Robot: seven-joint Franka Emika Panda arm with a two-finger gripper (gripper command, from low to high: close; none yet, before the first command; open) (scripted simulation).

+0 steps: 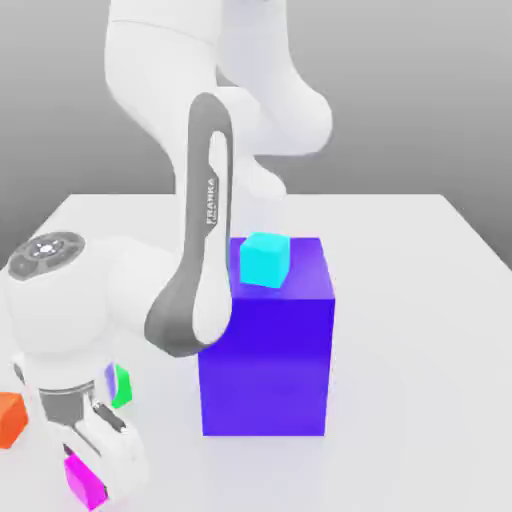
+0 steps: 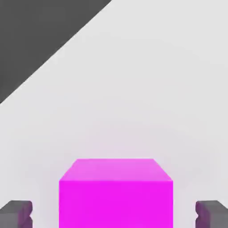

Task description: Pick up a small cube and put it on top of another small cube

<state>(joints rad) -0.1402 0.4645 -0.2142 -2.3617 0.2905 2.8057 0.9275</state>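
The small magenta cube (image 1: 83, 478) rests on the white table near the front edge at the exterior view's left. My gripper (image 1: 92, 468) is lowered around it. In the hand view the magenta cube (image 2: 116, 193) sits between my two dark fingertips (image 2: 17, 214), with a gap on each side, so the gripper (image 2: 114, 214) is open and not touching it. The small green cube (image 1: 121, 385) stands on the table just behind my hand, partly covered by it.
A big blue block (image 1: 268, 345) stands mid-table with a small cyan cube (image 1: 264, 259) on its top. A small orange cube (image 1: 9, 418) lies at the far left edge of the exterior view. The table's edge (image 2: 53, 49) runs close by.
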